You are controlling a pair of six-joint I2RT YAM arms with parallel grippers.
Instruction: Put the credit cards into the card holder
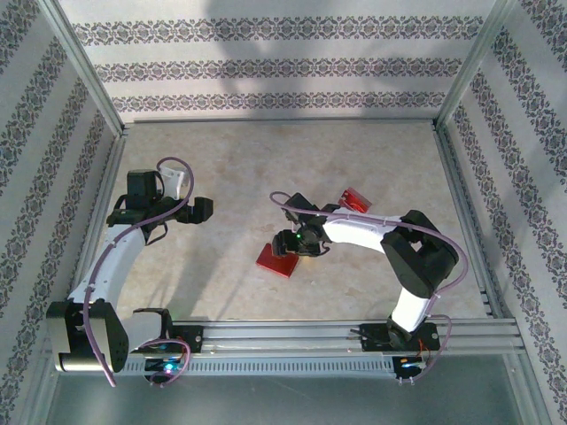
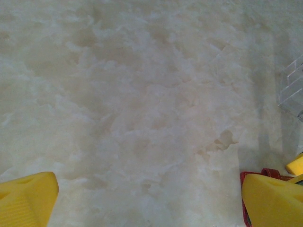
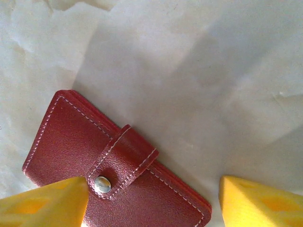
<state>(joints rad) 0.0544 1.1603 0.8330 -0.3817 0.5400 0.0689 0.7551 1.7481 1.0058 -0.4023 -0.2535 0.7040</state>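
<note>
Step in hand, judging by the layout: getting hold of the small red folding leather wallet (image 3: 71,146) so as to open it. Lies closed and flat near the middle of the pale marbled tabletop (image 3: 199,71), tab (image 3: 125,156) snapped down over its silver stud (image 3: 102,184). Low over it, right gripper (image 3: 151,189) with yellow jaws apart: one finger (image 3: 42,203) over the wallet's edge beside the stud, the other above bare tabletop just off the opposite edge, no grip yet. Farther back and to the right in the top view, what look like small glossy red rectangular cards (image 1: 354,199), well apart from the wallet. Left gripper (image 2: 149,189) spread wide and empty over bare tabletop. Next, probably: calls for popping the snap and folding the flap back, likely with one gripper pinning the wallet, before loading any card
</note>
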